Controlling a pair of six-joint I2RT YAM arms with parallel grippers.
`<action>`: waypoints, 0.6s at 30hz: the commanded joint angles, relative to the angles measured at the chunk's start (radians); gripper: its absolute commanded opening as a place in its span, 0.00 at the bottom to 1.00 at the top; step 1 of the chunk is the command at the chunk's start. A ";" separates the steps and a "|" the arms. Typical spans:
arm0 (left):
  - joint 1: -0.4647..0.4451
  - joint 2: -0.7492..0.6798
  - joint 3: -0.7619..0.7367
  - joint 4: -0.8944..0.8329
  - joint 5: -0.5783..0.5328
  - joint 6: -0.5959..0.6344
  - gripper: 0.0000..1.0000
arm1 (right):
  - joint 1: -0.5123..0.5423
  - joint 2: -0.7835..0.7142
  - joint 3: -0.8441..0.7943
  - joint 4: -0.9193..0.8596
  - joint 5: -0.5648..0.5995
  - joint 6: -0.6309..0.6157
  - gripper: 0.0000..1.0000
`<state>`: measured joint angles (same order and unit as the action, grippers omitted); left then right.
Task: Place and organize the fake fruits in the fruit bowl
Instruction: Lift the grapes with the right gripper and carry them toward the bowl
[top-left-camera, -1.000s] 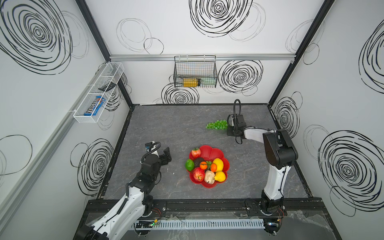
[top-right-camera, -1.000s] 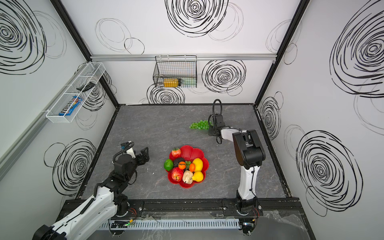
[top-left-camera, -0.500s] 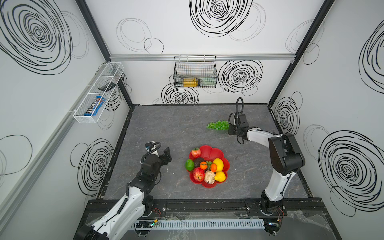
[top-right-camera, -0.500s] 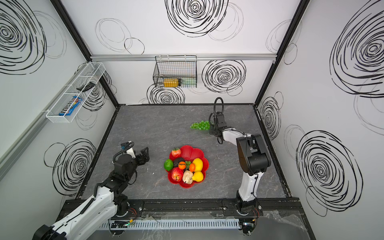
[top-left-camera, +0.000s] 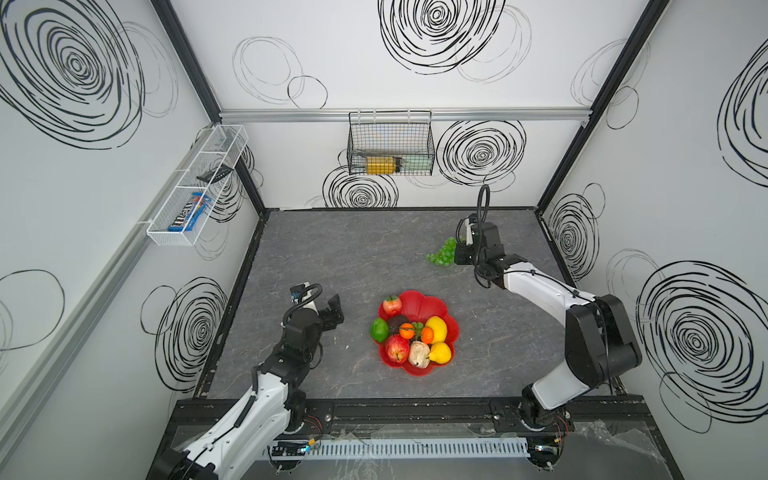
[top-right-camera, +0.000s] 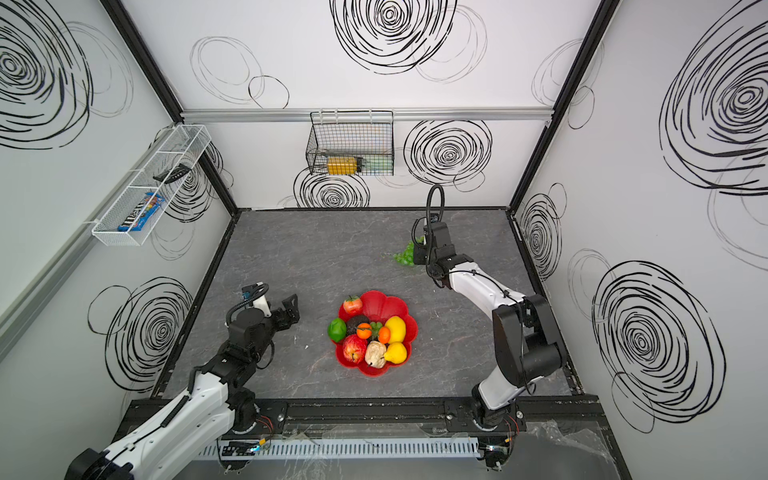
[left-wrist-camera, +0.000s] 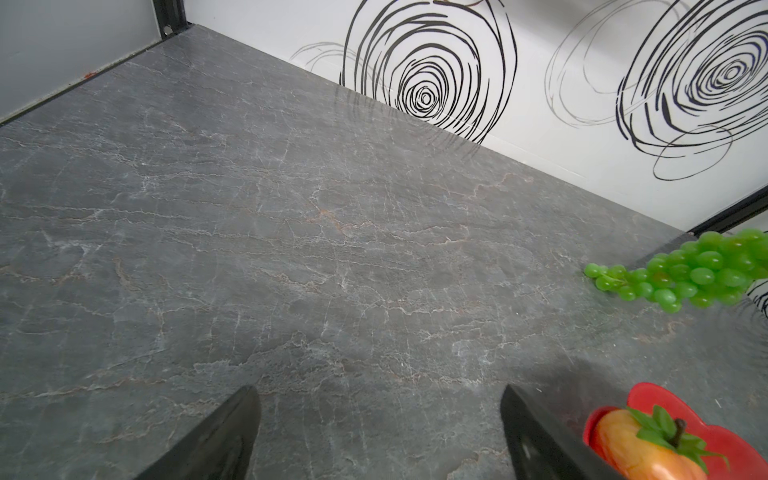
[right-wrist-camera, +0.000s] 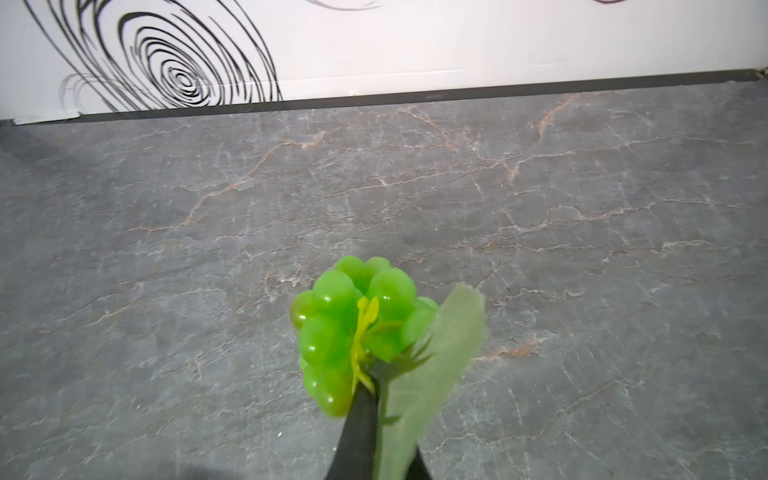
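Observation:
The red fruit bowl (top-left-camera: 424, 301) (top-right-camera: 384, 300) sits at the table's front centre. It holds a lime (top-left-camera: 379, 329), two apples (top-left-camera: 397, 348), two lemons (top-left-camera: 436, 328), an avocado (top-left-camera: 398, 322), two small oranges (top-left-camera: 407, 330) and a beige lumpy piece (top-left-camera: 419, 354). The green grape bunch (top-left-camera: 441, 254) (top-right-camera: 405, 255) (left-wrist-camera: 681, 274) (right-wrist-camera: 353, 328) is at the back right. My right gripper (top-left-camera: 459, 251) (right-wrist-camera: 365, 392) is shut on its stem beside a pale leaf. I cannot tell whether the bunch touches the table. My left gripper (top-left-camera: 334, 309) (left-wrist-camera: 380, 399) is open and empty, left of the bowl.
A black wire basket (top-left-camera: 390, 143) hangs on the back wall with a yellow item inside. A white mesh tray (top-left-camera: 195, 187) is fixed to the left wall. The enclosure walls ring the grey stone-look table (top-left-camera: 332, 249).
The right arm's elbow has swung out to the right and forward. The gripper and grape bunch have moved up. The left arm has stayed where it was.

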<state>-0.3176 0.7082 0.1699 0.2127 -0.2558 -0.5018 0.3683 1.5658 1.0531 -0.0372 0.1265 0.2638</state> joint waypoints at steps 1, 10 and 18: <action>0.009 0.004 -0.012 0.063 -0.013 -0.004 0.95 | 0.027 -0.073 -0.006 -0.044 -0.034 -0.025 0.00; 0.029 0.025 -0.017 0.081 0.007 -0.004 0.97 | 0.076 -0.262 -0.059 -0.056 -0.167 -0.064 0.00; 0.067 0.071 -0.016 0.109 0.059 -0.012 0.97 | 0.143 -0.366 -0.036 -0.142 -0.182 -0.065 0.00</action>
<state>-0.2642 0.7723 0.1608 0.2523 -0.2211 -0.5026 0.4877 1.2343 0.9958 -0.1448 -0.0357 0.2173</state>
